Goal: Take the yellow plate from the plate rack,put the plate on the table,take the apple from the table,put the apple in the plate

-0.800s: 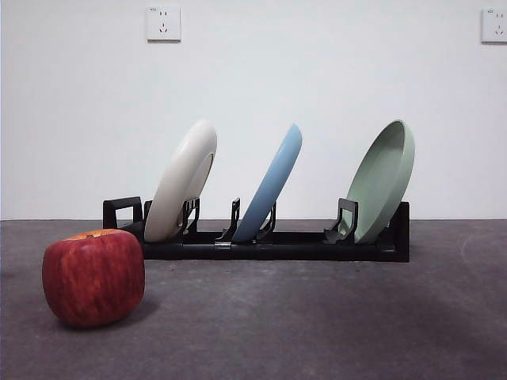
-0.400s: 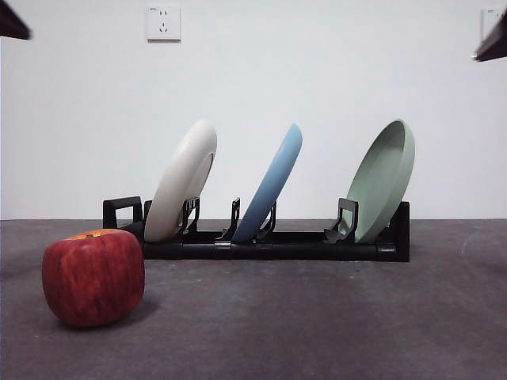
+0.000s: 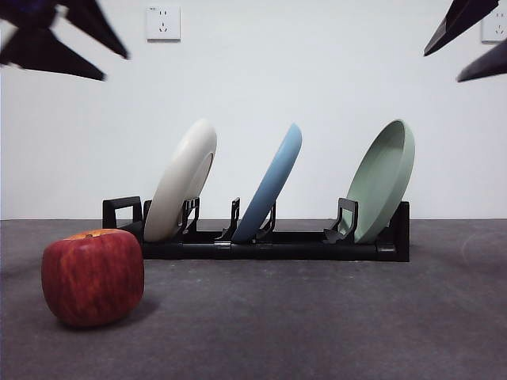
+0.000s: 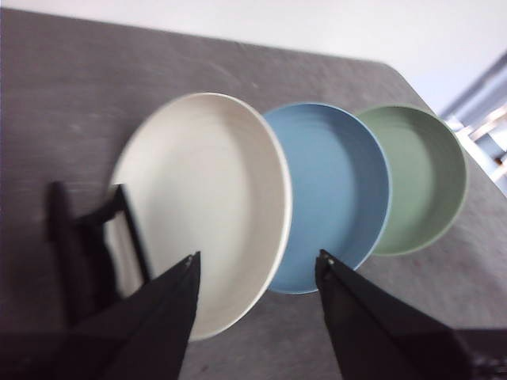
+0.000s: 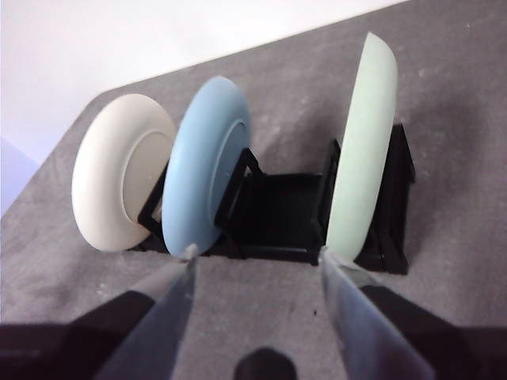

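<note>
The cream yellow plate (image 3: 184,179) leans in the left slot of the black plate rack (image 3: 269,244). It also shows in the left wrist view (image 4: 206,198) and the right wrist view (image 5: 119,178). The red apple (image 3: 93,277) sits on the dark grey table (image 3: 317,317) at the front left; neither wrist view shows it. My left gripper (image 4: 255,267) is open and empty, high above the cream plate, and shows at the top left of the front view (image 3: 111,65). My right gripper (image 5: 257,257) is open and empty, high at the top right (image 3: 447,65).
A light blue plate (image 3: 273,184) leans in the rack's middle slot and a pale green plate (image 3: 384,180) in its right slot. The rack's boxy handle (image 3: 121,212) is at its left end, just behind the apple. A white wall with sockets stands behind.
Both grippers have come into the top corners of the front view, from out of view to large dark jaws. The plates, rack and apple have not moved.
</note>
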Tool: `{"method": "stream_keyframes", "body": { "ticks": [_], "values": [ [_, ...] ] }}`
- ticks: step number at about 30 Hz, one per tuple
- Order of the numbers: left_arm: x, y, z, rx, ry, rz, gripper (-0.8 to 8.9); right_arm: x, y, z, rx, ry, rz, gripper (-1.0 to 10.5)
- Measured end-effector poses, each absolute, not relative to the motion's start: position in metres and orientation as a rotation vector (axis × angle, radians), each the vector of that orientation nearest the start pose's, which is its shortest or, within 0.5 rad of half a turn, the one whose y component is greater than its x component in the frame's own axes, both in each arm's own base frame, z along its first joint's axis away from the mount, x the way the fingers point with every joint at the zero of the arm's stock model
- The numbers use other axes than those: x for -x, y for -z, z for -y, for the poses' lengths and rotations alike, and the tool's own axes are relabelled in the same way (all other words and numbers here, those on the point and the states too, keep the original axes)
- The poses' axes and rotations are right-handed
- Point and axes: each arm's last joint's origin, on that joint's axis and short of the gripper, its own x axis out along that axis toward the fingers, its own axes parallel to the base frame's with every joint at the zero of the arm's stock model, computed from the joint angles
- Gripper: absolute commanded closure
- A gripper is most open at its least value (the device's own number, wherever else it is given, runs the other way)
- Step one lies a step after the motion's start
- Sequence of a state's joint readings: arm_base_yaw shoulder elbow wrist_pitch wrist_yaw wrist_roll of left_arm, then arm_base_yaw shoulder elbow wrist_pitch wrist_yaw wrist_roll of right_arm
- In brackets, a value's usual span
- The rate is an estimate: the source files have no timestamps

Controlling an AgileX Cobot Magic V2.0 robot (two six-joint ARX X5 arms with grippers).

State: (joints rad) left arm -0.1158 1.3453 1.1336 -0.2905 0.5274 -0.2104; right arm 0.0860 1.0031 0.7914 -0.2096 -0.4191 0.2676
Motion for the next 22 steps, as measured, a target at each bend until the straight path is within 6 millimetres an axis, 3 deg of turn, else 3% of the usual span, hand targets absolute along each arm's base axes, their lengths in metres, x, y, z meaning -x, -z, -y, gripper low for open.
{"method": "stream_keyframes", "body": {
  "ticks": [8,13,22],
  "values": [
    [-0.346,-0.328,0.094,0.279,0.648,-0.667,5.55,-0.215,-0.292,-0.030,-0.329,-0.437,-0.504,6.6],
    [-0.371,-0.317,0.116,0.240,0.611,-0.731,5.56,-0.215,-0.292,-0.030,-0.329,-0.436,-0.504,6.6],
    [-0.385,-0.293,0.133,0.190,0.595,-0.797,5.80,-0.215,-0.292,-0.030,-0.329,-0.436,-0.505,6.6]
  ]
}}
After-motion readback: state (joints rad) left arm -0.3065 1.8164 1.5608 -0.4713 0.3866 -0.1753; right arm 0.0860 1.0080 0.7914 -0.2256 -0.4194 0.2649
